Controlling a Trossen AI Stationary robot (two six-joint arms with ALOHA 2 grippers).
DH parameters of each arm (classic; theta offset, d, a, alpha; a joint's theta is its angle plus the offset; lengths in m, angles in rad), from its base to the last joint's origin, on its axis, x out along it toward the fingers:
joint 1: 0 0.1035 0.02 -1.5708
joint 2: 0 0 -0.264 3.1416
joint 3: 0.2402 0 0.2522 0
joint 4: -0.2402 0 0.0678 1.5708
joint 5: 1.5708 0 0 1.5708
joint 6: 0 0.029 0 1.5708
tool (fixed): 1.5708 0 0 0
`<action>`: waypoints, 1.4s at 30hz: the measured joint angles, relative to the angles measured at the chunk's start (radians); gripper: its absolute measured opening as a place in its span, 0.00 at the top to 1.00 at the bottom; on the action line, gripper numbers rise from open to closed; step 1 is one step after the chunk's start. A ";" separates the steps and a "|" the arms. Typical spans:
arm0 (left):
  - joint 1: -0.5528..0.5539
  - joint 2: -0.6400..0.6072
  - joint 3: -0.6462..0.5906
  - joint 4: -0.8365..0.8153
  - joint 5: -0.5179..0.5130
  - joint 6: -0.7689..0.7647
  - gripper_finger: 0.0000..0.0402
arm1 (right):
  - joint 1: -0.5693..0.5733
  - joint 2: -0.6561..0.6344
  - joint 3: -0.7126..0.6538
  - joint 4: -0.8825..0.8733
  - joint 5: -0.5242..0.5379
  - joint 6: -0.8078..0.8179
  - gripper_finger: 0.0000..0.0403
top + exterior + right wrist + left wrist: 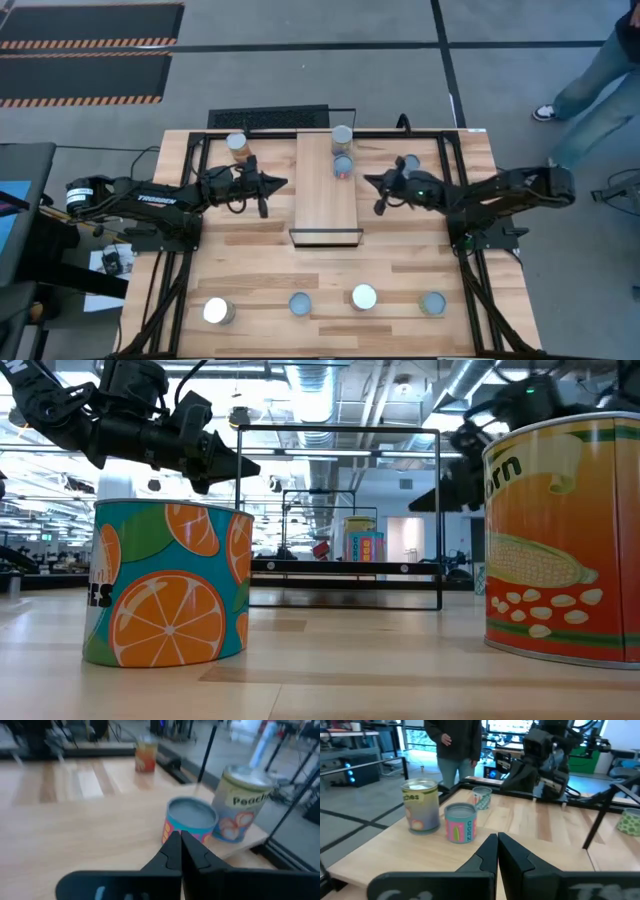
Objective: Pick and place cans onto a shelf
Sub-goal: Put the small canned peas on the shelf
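Note:
The light wood shelf (328, 200) stands at the table's middle. Two cans rest upright on its far end: a peaches can (342, 137) and a blue-topped corn can (343, 166). The left wrist view also shows the peaches can (421, 805) and the corn can (460, 822), and the right wrist view shows the corn can (190, 822). My left gripper (282, 184) is shut and empty, raised just left of the shelf. My right gripper (368, 181) is shut and empty, raised just right of the shelf. Both point at the corn can.
Several cans stand along the table's near edge, among them a silver-topped can (217, 311), a second silver-topped can (364, 297), and in the low view an orange-print can (165, 582). One can (237, 145) stands far left, another (410, 163) under my right arm. A person (600, 70) stands beyond the far right corner.

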 joint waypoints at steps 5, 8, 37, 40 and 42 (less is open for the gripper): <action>-0.020 0.000 0.000 -0.001 0.014 0.032 1.00 | 0.029 -0.109 -0.063 0.055 -0.020 0.000 0.99; -0.037 0.000 0.000 -0.002 0.014 0.053 1.00 | 0.080 -0.200 -0.063 0.002 -0.016 -0.001 0.99; -0.061 0.000 0.000 -0.007 0.092 0.069 1.00 | 0.847 -0.281 0.479 -1.243 0.489 0.489 0.99; -0.061 0.000 0.000 -0.011 0.093 0.067 1.00 | 0.903 -0.198 0.559 -1.343 0.475 0.617 0.99; -0.061 0.000 0.000 -0.011 0.093 0.066 1.00 | 0.937 -0.140 0.615 -1.438 0.459 0.720 0.99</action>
